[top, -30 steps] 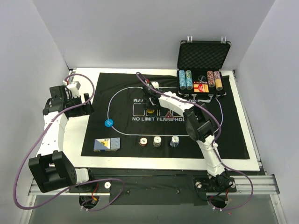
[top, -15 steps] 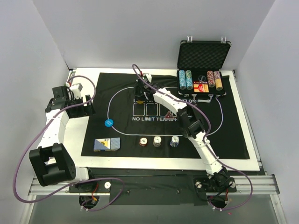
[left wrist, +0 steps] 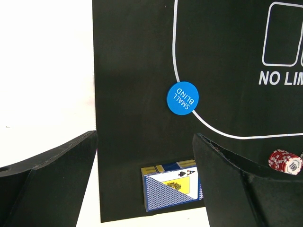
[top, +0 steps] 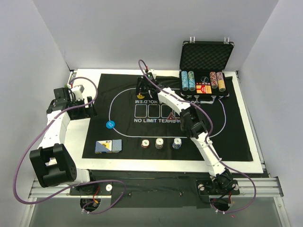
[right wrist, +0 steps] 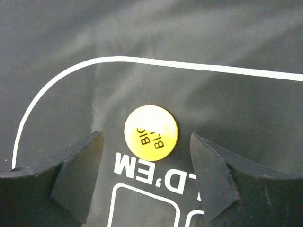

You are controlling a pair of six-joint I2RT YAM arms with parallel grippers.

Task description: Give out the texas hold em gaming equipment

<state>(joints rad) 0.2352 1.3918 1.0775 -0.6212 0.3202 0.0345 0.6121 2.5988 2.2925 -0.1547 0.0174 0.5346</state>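
Right wrist: yellow disc (right wrist: 151, 133) between jaws

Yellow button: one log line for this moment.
yellow button: flat on mat | right gripper: open, straddling it, not touching | left gripper: open, empty

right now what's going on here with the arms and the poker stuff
Poker gear is being laid out. The right gripper hovers open at the far side of the mat, a yellow disc lying between its fingers, not gripped. The left gripper hangs open above a blue disc and a card deck. Three chip stacks sit along the near side.
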